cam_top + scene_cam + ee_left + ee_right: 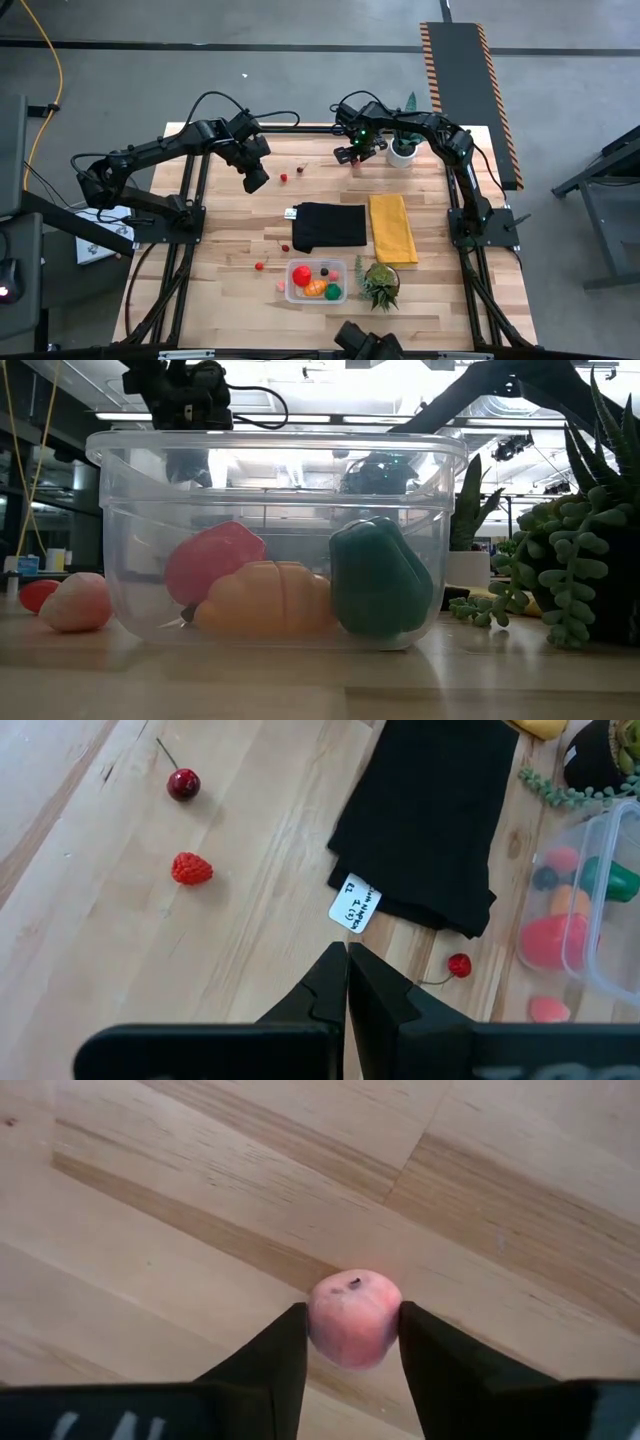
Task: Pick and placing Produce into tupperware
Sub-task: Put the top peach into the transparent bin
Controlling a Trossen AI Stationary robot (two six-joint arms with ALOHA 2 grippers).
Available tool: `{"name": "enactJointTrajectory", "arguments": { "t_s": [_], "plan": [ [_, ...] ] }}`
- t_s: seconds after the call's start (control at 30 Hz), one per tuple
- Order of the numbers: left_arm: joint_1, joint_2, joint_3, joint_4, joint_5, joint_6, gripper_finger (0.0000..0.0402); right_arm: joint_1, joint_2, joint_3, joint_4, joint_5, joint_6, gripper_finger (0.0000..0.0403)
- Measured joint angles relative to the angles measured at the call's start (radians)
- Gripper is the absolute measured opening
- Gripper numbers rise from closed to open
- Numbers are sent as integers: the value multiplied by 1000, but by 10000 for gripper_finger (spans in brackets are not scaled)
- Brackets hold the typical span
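high view: right hand (352, 156) is down at the far end of the wooden worktop (230, 240). The clear plastic rectangular tub (316, 281) is at the near edge. Left hand (255, 180) hovers, fingers shut, empty.
low view: tub already holds a red, an orange and a green toy fruit.
left wrist view: tiny red berries (191, 869) lie loose by the black cloth (430, 820).
right wrist view: fingers hug a small pink round toy fruit (354, 1318), both sides touching.
step: grasping; next I'd guess lift and carry it to the tub.
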Motion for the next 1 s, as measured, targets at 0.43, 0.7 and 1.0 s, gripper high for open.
{"name": "enactJointTrajectory", "arguments": {
  "t_s": [0.43, 0.7, 1.0],
  "plan": [
    [0, 0, 0, 1, 0, 16, 3, 11, 0, 116, -95, 2, -15, 134],
    [0, 0, 0, 2, 0, 22, 3, 37, -1, 278, -164, 1, -37, 134],
    [0, 0, 0, 1, 0, 45, 3, 78, -1, 441, -259, 1, -72, 134]
  ]
}}
